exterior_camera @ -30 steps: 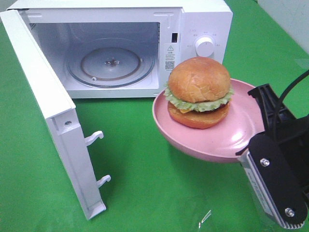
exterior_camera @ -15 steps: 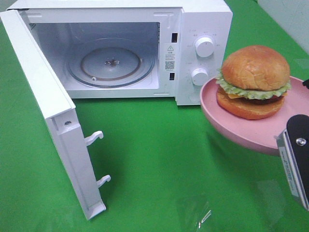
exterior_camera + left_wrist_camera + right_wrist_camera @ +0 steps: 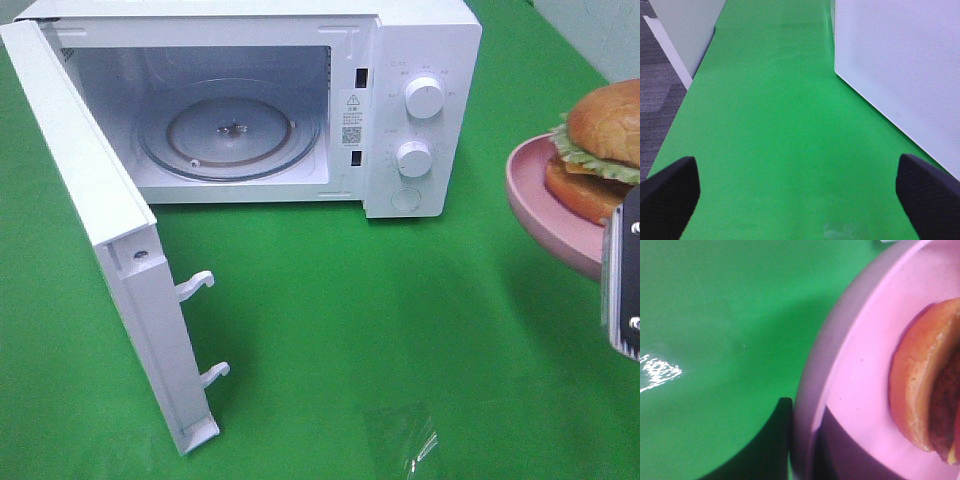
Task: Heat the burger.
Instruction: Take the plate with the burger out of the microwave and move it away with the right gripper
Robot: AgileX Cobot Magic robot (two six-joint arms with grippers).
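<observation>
Exterior high view: the round burger with glossy golden-brown buns and frilly lettuce (image 3: 608, 140) on its pink round plate (image 3: 548, 205) has swung, within the last second, from in front of the open white microwave (image 3: 300, 100) out to the right edge of view. The right fingers (image 3: 802, 450) are clenched on the plate rim, the burger just beyond them. This carries it away from the glass turntable (image 3: 230, 135). The left fingers (image 3: 670, 192) are spread, holding nothing above the green table (image 3: 330, 330).
</observation>
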